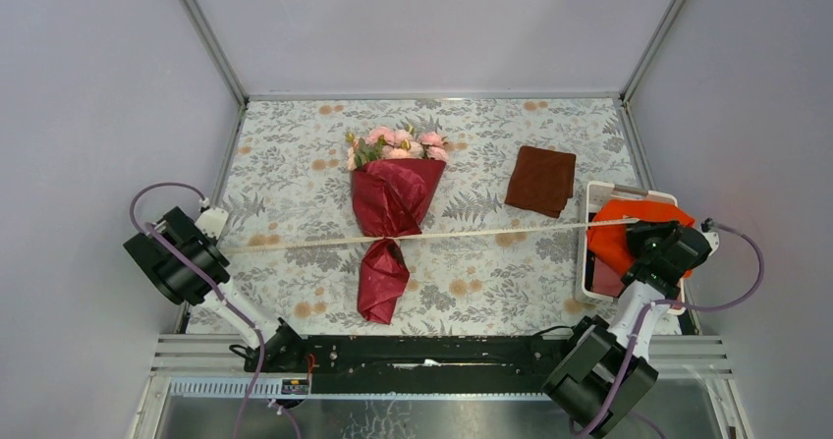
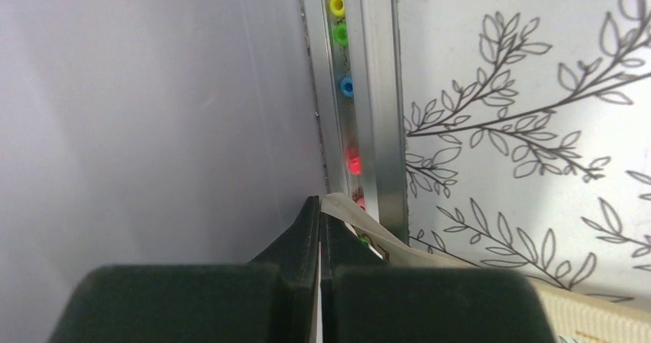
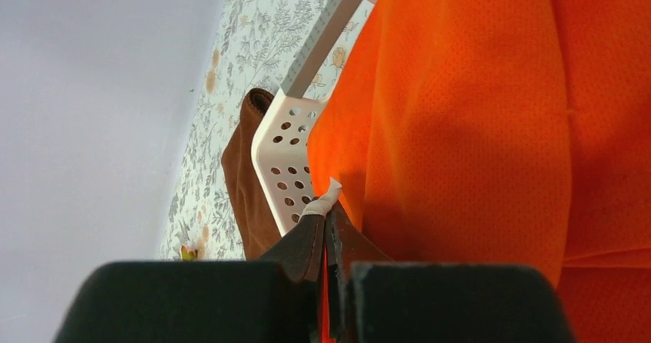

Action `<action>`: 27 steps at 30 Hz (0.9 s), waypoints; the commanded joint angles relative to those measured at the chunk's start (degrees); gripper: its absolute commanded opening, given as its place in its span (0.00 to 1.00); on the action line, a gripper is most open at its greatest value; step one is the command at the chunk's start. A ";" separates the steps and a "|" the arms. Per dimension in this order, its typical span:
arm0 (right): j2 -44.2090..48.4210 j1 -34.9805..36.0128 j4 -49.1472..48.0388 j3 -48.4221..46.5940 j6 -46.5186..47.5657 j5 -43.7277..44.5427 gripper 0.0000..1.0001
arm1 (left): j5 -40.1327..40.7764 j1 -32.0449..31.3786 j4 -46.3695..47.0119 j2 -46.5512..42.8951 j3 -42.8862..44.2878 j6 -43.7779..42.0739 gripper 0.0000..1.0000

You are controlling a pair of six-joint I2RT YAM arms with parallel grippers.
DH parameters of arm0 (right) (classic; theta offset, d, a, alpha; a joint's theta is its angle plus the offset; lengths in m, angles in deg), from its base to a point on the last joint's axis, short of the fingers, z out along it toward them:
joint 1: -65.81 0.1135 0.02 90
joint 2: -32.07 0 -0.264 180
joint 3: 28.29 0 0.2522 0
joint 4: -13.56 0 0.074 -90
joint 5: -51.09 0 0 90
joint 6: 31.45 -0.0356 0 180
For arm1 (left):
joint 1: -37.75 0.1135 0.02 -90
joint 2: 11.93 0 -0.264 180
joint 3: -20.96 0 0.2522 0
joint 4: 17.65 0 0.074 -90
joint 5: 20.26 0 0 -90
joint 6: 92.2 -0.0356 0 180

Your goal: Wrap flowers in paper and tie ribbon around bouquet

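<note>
Ribbon (image 1: 491, 232) taut across bouquet (image 1: 393, 198); brown cloth (image 1: 541, 179), basket (image 1: 619, 191) nearby.

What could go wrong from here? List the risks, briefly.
The left tool and right tool pinch only the tips of the narrow cream satin ribbon; it may slip out.
The ribbon runs taut across the crimson paper bouquet of pink roses; more pull could crush it.
The right tool is close to the bright orange cloth and might snag it.
</note>
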 commanded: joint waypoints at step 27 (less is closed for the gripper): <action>-8.08 47.71 6.68 -34.72 27.40 0.87 0.00 | -6.07 -31.56 -30.94 -36.29 9.27 20.51 0.00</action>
